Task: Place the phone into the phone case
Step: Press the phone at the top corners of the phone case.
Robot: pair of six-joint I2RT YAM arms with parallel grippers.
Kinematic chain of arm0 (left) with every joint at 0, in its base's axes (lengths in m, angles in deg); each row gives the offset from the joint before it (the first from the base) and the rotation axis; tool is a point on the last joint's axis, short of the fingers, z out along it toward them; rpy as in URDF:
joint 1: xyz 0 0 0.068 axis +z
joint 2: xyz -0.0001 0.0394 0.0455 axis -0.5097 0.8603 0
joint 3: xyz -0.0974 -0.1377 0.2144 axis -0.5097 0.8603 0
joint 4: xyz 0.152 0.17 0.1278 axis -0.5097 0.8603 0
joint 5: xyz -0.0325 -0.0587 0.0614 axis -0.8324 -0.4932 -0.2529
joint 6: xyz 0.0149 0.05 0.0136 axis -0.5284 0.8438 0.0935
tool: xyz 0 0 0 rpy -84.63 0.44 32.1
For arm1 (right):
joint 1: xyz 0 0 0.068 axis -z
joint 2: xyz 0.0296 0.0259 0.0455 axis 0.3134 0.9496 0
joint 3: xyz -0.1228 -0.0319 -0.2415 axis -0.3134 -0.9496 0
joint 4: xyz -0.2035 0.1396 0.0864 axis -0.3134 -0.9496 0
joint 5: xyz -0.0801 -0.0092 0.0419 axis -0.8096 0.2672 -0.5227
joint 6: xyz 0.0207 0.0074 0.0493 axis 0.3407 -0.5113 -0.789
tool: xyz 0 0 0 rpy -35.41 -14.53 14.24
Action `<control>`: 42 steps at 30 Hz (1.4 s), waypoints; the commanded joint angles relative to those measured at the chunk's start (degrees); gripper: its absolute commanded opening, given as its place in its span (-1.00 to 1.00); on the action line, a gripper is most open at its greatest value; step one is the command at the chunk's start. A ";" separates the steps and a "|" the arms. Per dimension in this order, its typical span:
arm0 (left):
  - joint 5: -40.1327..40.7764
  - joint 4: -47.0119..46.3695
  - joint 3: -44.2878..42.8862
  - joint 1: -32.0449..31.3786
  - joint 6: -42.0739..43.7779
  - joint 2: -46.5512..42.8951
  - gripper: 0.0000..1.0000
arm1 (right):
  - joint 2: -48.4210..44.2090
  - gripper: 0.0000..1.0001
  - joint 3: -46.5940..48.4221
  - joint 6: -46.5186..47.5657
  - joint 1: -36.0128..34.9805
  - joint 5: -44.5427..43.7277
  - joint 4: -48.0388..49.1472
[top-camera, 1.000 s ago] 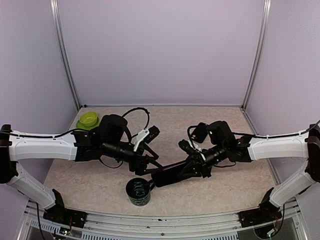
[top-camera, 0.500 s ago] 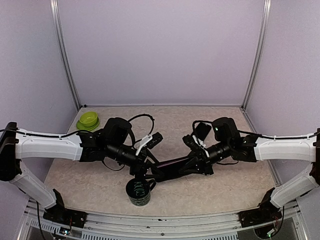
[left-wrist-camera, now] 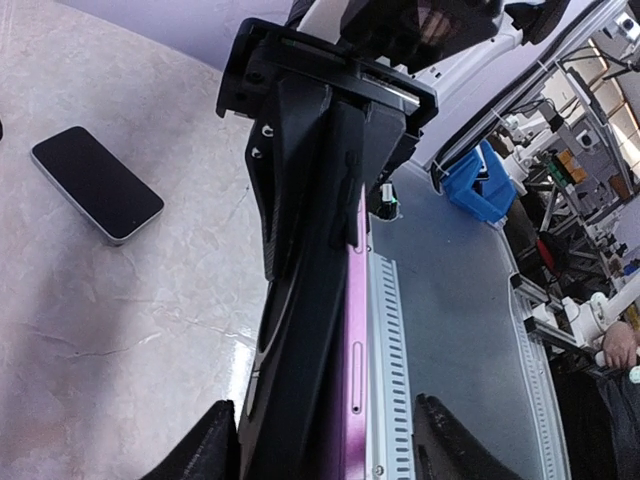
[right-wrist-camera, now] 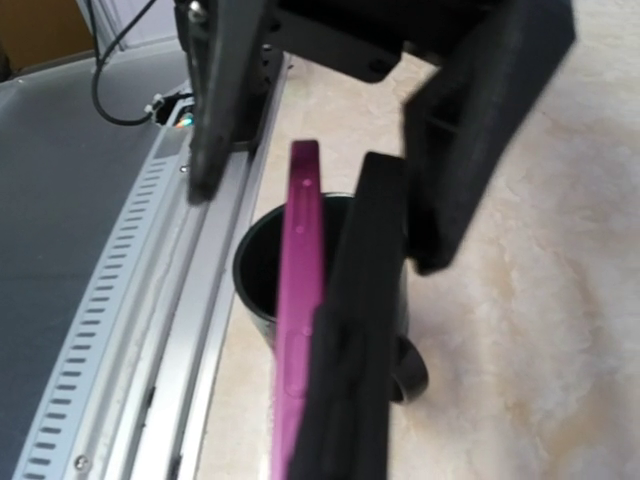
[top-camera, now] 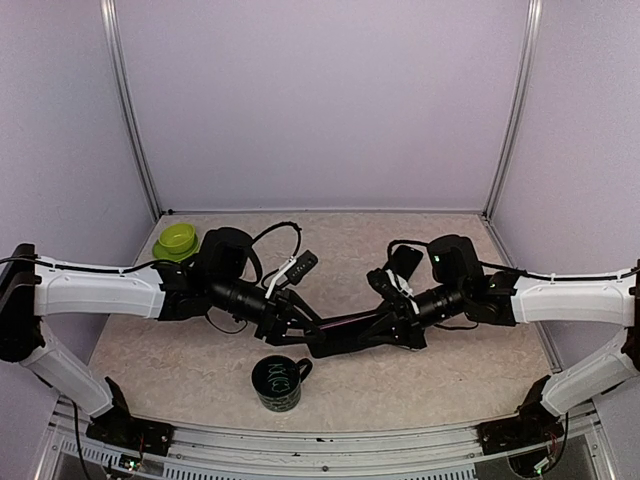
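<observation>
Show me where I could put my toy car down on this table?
Bare table runs along the back wall, right of the green bowl. More lies at the front right, past the black mug. The middle is crowded: the left arm and right arm meet at the phone case, with the mug just below.
</observation>
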 commanded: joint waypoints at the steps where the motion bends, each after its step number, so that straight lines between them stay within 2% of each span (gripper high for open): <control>1: -3.15 -2.90 0.40 0.18 -1.32 0.00 0.00 | -2.43 -0.94 -0.49 0.69 -0.71 -0.76 4.16; 6: -3.58 -3.89 0.44 0.03 -2.12 1.31 -0.63 | -2.86 -0.94 -0.86 0.62 -0.80 -1.82 4.66; 7: -3.40 -3.67 0.25 0.01 -2.01 1.35 -0.70 | -2.88 -0.94 -0.88 0.56 -0.81 -1.85 4.71; 13: 1.29 -1.78 -0.95 0.07 -1.28 0.89 -0.96 | -2.71 -0.92 -0.70 0.10 -0.85 -2.33 4.84; 18: 7.18 -1.50 -1.20 0.16 -1.50 -0.32 -1.00 | -1.50 -0.96 0.50 -1.51 -0.80 -3.50 4.42; 20: 7.32 -1.74 -1.18 0.29 -1.60 -0.50 -0.88 | -0.84 -1.00 1.06 -2.03 -0.80 -3.27 4.10; 30: 7.10 -3.63 -0.03 1.30 -2.72 -2.20 -0.55 | -1.65 -1.00 0.70 -3.94 -0.80 -5.18 5.38; 36: 7.47 -5.72 1.38 1.99 -4.01 -3.47 -0.10 | -2.62 -1.00 -0.11 -5.75 -0.56 -7.00 6.98; 42: 8.48 -6.83 2.84 3.01 -4.73 -5.08 0.13 | -3.52 -1.00 -0.46 -7.50 0.26 -6.38 7.76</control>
